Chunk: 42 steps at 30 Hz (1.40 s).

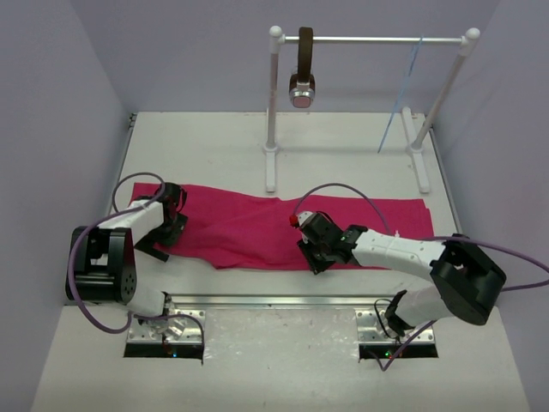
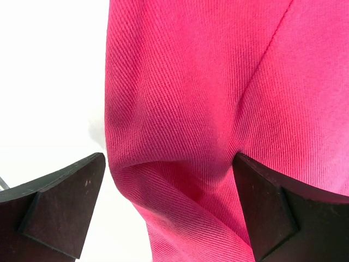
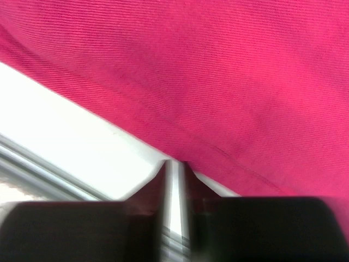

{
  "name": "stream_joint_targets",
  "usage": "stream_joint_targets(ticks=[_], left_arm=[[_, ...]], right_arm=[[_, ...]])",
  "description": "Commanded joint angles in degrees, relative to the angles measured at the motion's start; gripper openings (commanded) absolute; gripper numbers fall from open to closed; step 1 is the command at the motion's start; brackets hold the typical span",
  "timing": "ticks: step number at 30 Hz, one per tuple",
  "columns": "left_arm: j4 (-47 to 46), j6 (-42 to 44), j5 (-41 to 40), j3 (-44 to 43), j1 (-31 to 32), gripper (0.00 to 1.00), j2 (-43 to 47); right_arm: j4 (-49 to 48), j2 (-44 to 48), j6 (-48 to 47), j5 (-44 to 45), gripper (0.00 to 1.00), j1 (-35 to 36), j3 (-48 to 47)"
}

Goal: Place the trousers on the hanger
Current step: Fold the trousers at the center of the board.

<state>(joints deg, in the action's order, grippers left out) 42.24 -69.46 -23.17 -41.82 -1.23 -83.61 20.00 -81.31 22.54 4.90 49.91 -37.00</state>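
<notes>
- The left gripper [image 2: 169, 210] stands with its dark fingers [image 2: 60, 207] spread wide, straddling a raised fold of the trousers [image 2: 207, 98] without pinching it.
- The right gripper [image 3: 175, 169] has its fingers drawn almost together, tips at the hem where cloth meets the white table [image 3: 82, 136]; no cloth shows between them.
- From above, the magenta trousers lie flat across the table's middle, with the left gripper at their 9 o'clock end and the right gripper on their 6 o'clock edge.
- The cloth looks soft, light and limp. It should sag and bunch when lifted, so pinching a fold or hem at two well-apart spots seems wisest.
- The pale blue hanger [image 1: 401, 94] hangs from the rail [image 1: 369, 39] at 1 o'clock, well apart from the trousers.
</notes>
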Motion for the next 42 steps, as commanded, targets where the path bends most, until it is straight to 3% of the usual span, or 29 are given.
stream_joint_targets(ticks=[1,2,3,11,14,19,26,27,30,35,38,42], left_arm=[[-1.2,2.5,-2.5,1.1,-0.7,1.0,2.3],[-2.5,3.5,-1.6,1.6,-0.7,1.0,2.4],[-3.9,4.2,-0.5,2.0,-0.7,1.0,2.5],[-6.9,7.3,0.7,4.3,-0.7,1.0,6.5],[-7.4,8.5,0.8,4.8,-0.7,1.0,8.3],[-8.4,10.4,1.4,5.3,-0.7,1.0,10.5],[-8.3,11.9,0.7,5.3,-0.7,1.0,12.3],[-8.3,12.1,0.9,5.2,-0.7,1.0,12.3],[-8.5,12.6,1.0,5.0,-0.8,1.0,12.5],[-8.8,13.1,0.9,4.7,-0.7,1.0,12.5],[-9.0,13.3,0.9,4.8,-0.8,1.0,12.4],[-9.8,13.1,1.0,5.2,-0.8,1.0,12.3]], right_arm=[[-2.5,4.2,0.2,-2.6,0.68,0.1,1.3],[-3.8,3.0,-0.5,-2.3,0.9,0.1,1.1],[-4.5,1.2,-1.2,-2.0,0.99,0.1,0.5],[-7.8,-8.7,0.2,-3.0,0.99,2.6,-6.8],[-6.9,-11.8,0.4,0.4,0.98,5.5,-11.3],[-2.8,-17.4,1.3,5.0,0.78,8.0,-20.1],[-0.7,-20.9,-0.1,8.4,0.71,9.8,-23.9],[-0.5,-21.8,-0.3,8.7,0.66,9.8,-24.2],[-1.3,-24.0,-0.7,8.9,0.39,9.8,-24.2],[-1.1,-24.1,-0.3,9.2,0.07,10.2,-24.6],[-0.2,-22.3,-0.1,11.1,0.01,11.2,-24.6],[1.2,-20.1,0.2,12.5,0.0,12.3,-24.8]])
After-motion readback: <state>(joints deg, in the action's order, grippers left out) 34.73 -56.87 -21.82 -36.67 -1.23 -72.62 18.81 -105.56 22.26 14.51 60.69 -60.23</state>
